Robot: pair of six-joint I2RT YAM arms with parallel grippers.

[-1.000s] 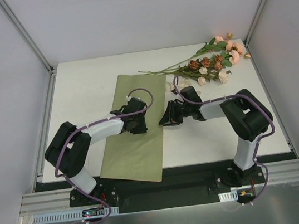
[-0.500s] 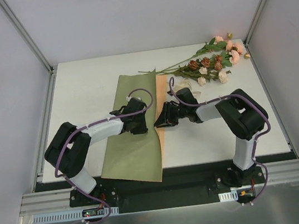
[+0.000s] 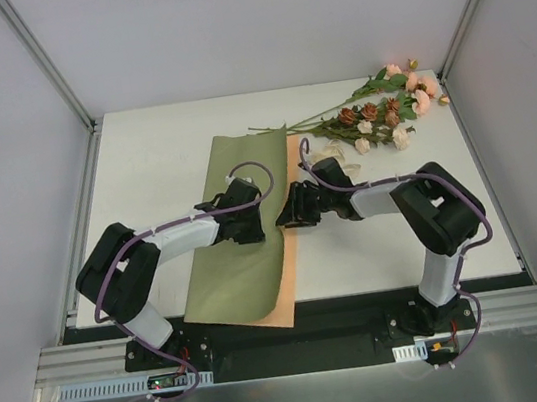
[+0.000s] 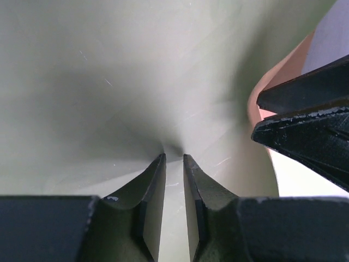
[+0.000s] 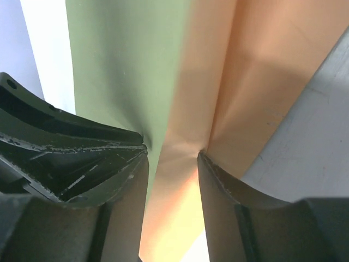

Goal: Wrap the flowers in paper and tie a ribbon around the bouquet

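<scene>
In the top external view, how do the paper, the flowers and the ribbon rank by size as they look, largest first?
1. paper
2. flowers
3. ribbon, partly hidden, so its full size is unsure

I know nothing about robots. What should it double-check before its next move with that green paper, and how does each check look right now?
1. Left fingers gripping the paper: ok, it puckers at their tips.
2. Right fingers holding the raised orange edge: not ok, they straddle it but stand apart.
3. Flowers on the paper: not ok, the blooms lie at the far right, with only stem tips near it.
4. Ribbon within reach: probably ok, it lies beside the right arm.
</scene>
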